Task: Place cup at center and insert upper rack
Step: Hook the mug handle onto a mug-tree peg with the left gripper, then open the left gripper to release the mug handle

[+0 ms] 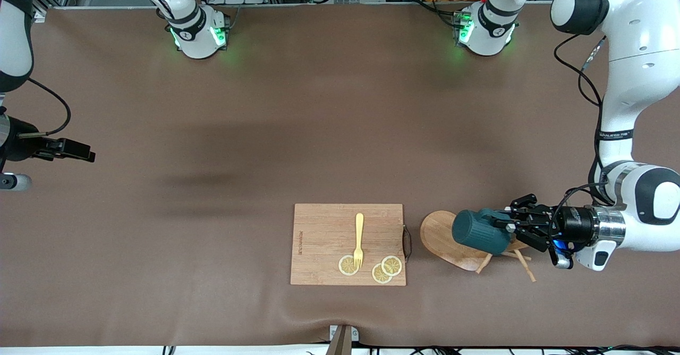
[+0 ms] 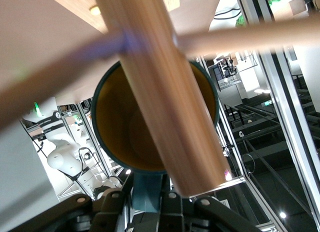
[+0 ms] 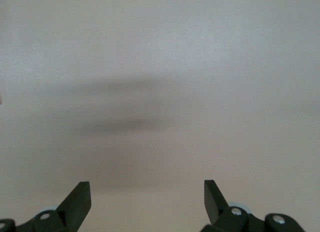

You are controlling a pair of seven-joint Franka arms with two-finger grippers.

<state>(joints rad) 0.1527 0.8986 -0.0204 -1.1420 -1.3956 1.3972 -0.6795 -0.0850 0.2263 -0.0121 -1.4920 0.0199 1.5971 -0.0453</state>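
Fingers (image 2: 150, 204) of the left gripper (image 1: 509, 226) clamped on the cup's (image 1: 475, 231) handle, mug tipped sideways at the standing upper rack (image 1: 443, 238) beside the cutting board (image 1: 324, 241). Rigid, probably breakable, slick glaze; handle safest. Forearm level, high over worktop (image 1: 265, 132). Right gripper (image 3: 147, 197) spread wide, waiting.

White arms (image 1: 632, 52), black joints; green-lit bases (image 1: 199, 36); black cables (image 1: 584, 78)

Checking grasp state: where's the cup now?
In the front view the cup hangs on its side in the shut left gripper, at the standing mug tree, beside the cutting board.
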